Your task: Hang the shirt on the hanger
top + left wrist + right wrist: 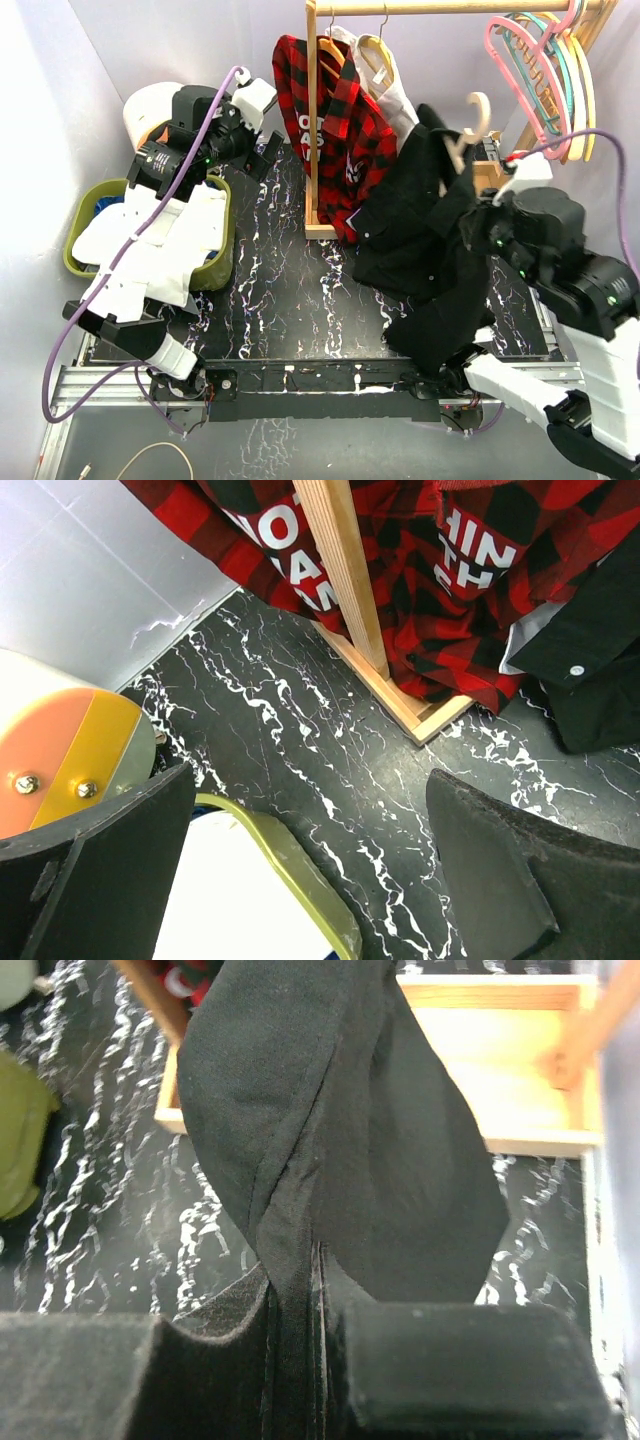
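Two fingers of our right gripper (318, 1355) pinch a fold of the black long-sleeved button-up shirt (415, 240) sagging below them onto the black marbled table (290, 300); we judge it soft and limp, wanting a second hold beside them from our spread, empty left gripper (310, 880).

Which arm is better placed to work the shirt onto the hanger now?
Right. The right pincer is shut on the shirt beside the hanger; the left pincer is open and empty, far off by the green basket.
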Tool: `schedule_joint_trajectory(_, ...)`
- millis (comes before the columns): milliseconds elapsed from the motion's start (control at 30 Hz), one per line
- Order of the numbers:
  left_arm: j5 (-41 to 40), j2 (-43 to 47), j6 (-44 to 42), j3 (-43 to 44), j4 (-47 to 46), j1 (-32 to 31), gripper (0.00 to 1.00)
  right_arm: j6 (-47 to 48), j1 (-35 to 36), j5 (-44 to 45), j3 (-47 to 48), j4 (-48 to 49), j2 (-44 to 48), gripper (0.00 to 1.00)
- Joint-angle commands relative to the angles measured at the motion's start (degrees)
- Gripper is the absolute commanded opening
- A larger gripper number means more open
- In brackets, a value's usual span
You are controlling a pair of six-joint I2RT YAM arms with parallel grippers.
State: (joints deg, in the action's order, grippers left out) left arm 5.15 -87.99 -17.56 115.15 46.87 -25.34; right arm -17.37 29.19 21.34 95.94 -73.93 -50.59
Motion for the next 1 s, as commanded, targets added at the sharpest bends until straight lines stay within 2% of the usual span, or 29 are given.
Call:
schedule_joint_trajectory(0, 0.31, 3.80, 0.36, -0.96, 0.62, 0.07, 0.97, 3.73, -0.01, -16.81, -2.40, 15.64, -1.23, 0.08)
schedule_joint_trajectory(100, 0.45, 4.78, 0.40, -1.94, 0.85, 0.63, 0.97, 4.28, 0.01, -26.64, -4.08, 20.67, -2.38, 0.08)
schedule_joint_trajectory(167, 0.90, 5.60, 0.57, -2.64, 0.98, 1.45, 0.97, 4.72, -0.01, -27.48, -4.42, 21.84, -2.82, 0.08)
schedule_joint_trajectory(400, 3.90, 8.29, 0.88, -4.96, 1.99, 3.73, 0.97, 7.10, -0.04, -11.39, -3.86, 22.20, -4.73, 0.08)
schedule_joint_trajectory(700, 10.60, 11.72, 1.92, -8.95, 2.82, 7.19, 0.97, 14.00, -0.01, 9.54, -3.46, 29.52, -10.69, 0.08)
schedule_joint_trajectory(967, 13.54, 12.91, 2.31, -11.00, 3.36, 9.28, 0.97, 19.96, -1.60, 9.80, 3.24, 33.81, -17.11, 0.08)
